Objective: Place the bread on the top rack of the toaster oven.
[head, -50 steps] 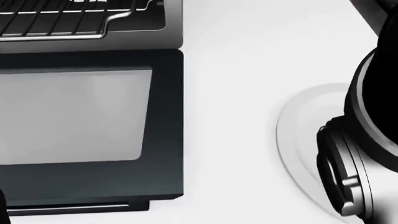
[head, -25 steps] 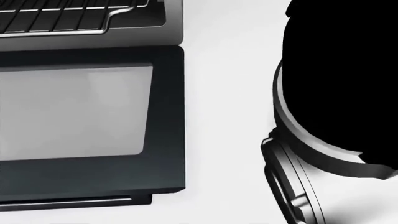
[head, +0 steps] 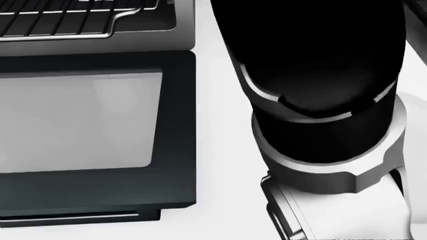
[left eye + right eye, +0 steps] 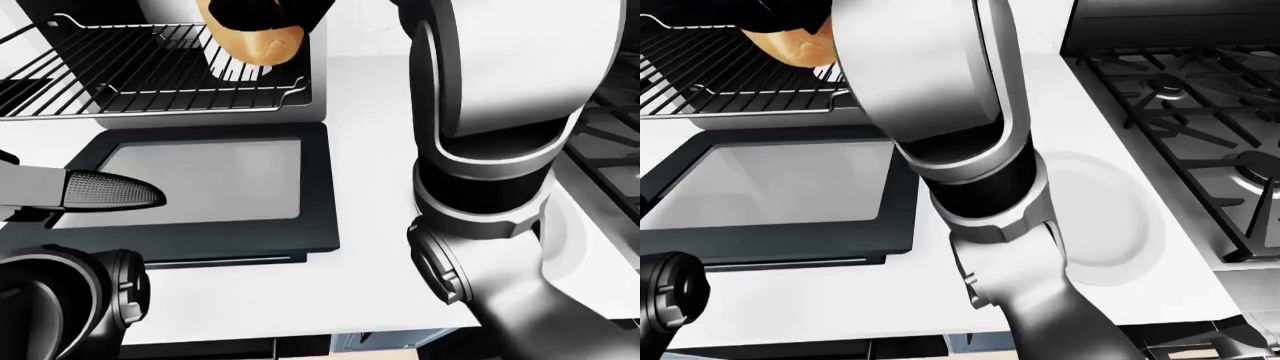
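Nearest, at the bottom left of the left-eye view, my left forearm's dark round joint, and just above it part of my left arm's light shell, whose dark end shows over the door glass; whether my left hand is spread or curled I cannot tell. The arm hangs idle, touching nothing I can see. Under it, the black-framed, glass-paned toaster oven door [image 4: 215,184] lies folded down flat on the white counter [image 4: 370,112]. To the right in the right-eye view, an empty round white plate [image 4: 1110,217] sits on the counter beside the grey stove with black iron grates [image 4: 1180,97]. My right arm, silver shell over black joints, rises past the plate and crosses most of the head view. Farther up, the chrome wire top rack [image 4: 150,71] stands pulled out over the door. Farthest, at the top edge, the golden-brown rounded bread [image 4: 250,37] sits in my right hand [image 4: 262,10], dark fingers clenched round its upper part, the loaf above the rack's right half; whether it touches the wires I cannot tell. My reading: light, soft crumb under a thin crust, dents if squeezed, not slippery. Best held across the thick middle with gentle pressure, as the grip appears to be. Wires should bear it easily.
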